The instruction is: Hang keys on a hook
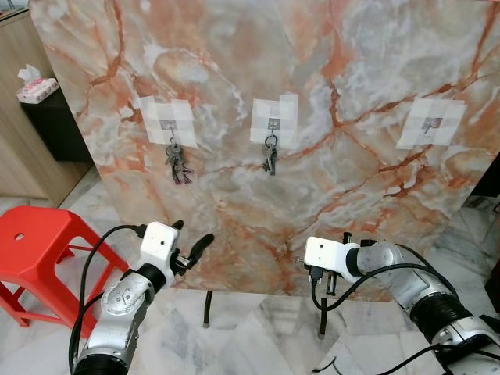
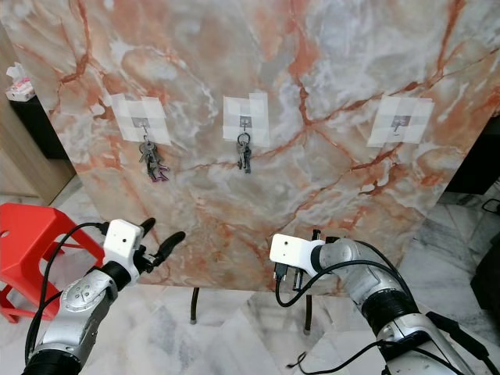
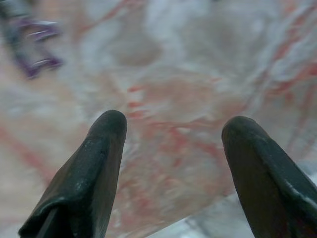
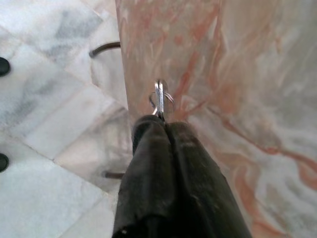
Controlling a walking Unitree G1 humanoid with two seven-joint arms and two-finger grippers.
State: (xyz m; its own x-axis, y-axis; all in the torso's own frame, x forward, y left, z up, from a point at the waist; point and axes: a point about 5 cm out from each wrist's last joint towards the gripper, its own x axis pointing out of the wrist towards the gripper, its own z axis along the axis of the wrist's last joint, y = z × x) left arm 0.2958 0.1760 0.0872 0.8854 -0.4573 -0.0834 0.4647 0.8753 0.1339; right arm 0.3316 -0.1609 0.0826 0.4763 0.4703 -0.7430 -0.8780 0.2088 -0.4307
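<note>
Nearest to us, our left gripper [image 1: 191,238] hangs low in front of the marble board [image 1: 312,70] with its two black fingers [image 3: 94,163] spread wide and nothing between them. Our right gripper [image 4: 159,119] is also low before the board, further to the right, and its fingers are pressed together, pinching a set of keys [image 4: 160,99] by the blades (only the ring and a sliver of metal show past the fingertips).

Further off, on the board itself, we count three taped patches, each with one hook. The left hook [image 1: 173,125] carries one bunch of keys [image 1: 178,163]. The middle hook [image 1: 272,123] carries a second bunch [image 1: 269,156]. The right hook [image 1: 429,125] is bare.

Left of the board stands one red stool [image 1: 35,250], and beyond it, on a dark cabinet, one tissue box [image 1: 36,86] with a tissue sticking out.
</note>
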